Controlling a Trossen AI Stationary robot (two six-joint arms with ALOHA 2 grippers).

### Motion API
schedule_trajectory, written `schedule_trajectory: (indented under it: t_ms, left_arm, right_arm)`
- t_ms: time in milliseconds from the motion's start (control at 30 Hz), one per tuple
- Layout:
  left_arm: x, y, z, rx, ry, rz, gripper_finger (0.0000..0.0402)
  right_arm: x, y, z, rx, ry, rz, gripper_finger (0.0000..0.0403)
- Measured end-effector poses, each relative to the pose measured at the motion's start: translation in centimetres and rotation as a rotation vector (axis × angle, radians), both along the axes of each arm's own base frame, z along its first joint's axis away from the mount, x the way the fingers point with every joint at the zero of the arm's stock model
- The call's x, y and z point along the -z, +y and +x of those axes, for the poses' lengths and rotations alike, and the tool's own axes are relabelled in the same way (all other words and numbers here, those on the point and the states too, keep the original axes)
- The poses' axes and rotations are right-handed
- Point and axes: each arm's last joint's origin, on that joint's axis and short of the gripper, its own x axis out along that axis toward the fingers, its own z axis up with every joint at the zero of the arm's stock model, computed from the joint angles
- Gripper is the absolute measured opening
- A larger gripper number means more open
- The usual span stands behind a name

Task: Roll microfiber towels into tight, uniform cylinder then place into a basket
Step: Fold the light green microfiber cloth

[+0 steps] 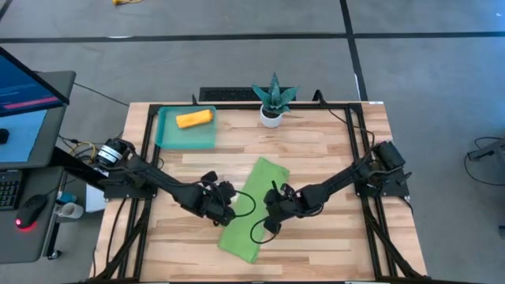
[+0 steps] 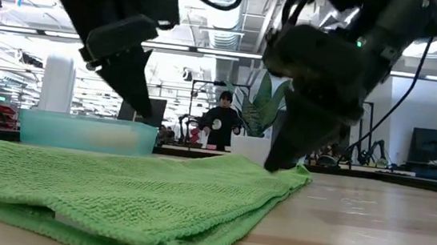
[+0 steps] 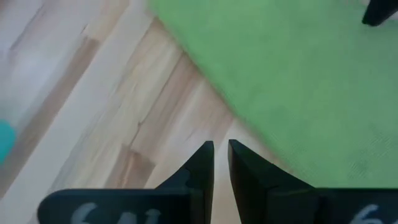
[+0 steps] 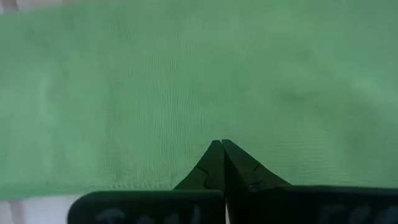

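A lime green microfiber towel (image 1: 254, 183), folded into a long strip, lies flat and slantwise on the middle of the wooden table. A yellow towel (image 1: 194, 118), rolled up, lies in the teal basket (image 1: 167, 140) at the far left. My left gripper (image 3: 221, 146) hovers over bare wood just left of the green towel (image 3: 298, 81), its fingers shut but for a thin slit, with nothing between them. My right gripper (image 4: 222, 142) is shut, its tips down at the green towel (image 4: 186, 81) near its right long edge. My right gripper touches the green towel's upper surface (image 4: 222, 127) with its shut fingertips (image 2: 277, 164), close to the strip's right long edge, and pinches nothing. The fingers slant down from the table's right side. The towel lies flat on the table beneath them.
A small white pot with a spiky green plant (image 1: 273, 101) stands at the far edge, right of the basket. Bare wood lies left, right and near of the strip. A desk with a monitor (image 1: 24, 99) stands beyond the table's left edge. A person (image 2: 222, 123) shows far behind the table.
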Motion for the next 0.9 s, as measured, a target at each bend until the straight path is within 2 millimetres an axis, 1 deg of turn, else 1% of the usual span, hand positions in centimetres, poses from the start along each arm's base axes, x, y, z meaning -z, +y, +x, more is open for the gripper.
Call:
schedule_trajectory:
  t_ms: [133, 267, 400, 600, 767, 900]
  left_arm:
    - [0.6, 0.1, -0.4, -0.016, 0.012, -0.008, 0.0041]
    - [0.5, 0.1, -0.2, 0.023, 0.021, 0.006, 0.0041]
    - [0.5, 0.0, 0.0, 0.086, 0.032, 0.017, 0.0041]
    - [0.5, -0.2, 0.1, 0.177, 0.067, 0.006, 0.0041]
    - [0.5, -0.1, 0.4, 0.238, 0.081, -0.026, 0.0041]
    - [0.5, 0.1, 0.7, 0.282, 0.089, -0.063, 0.0041]
  right_arm:
    - [1.4, 0.0, 0.2, -0.012, 0.048, 0.027, 0.0013]
    - [1.5, -0.4, 0.2, -0.016, 0.083, 0.039, 0.0014]
    - [1.3, -1.7, 0.0, -0.054, 0.154, 0.014, 0.0012]
    - [0.9, -4.2, -0.3, -0.157, 0.233, -0.075, 0.0014]
    - [1.1, -6.4, 0.6, -0.260, 0.220, -0.157, 0.0012]
    - [1.1, -7.5, 1.2, -0.326, 0.187, -0.209, 0.0011]
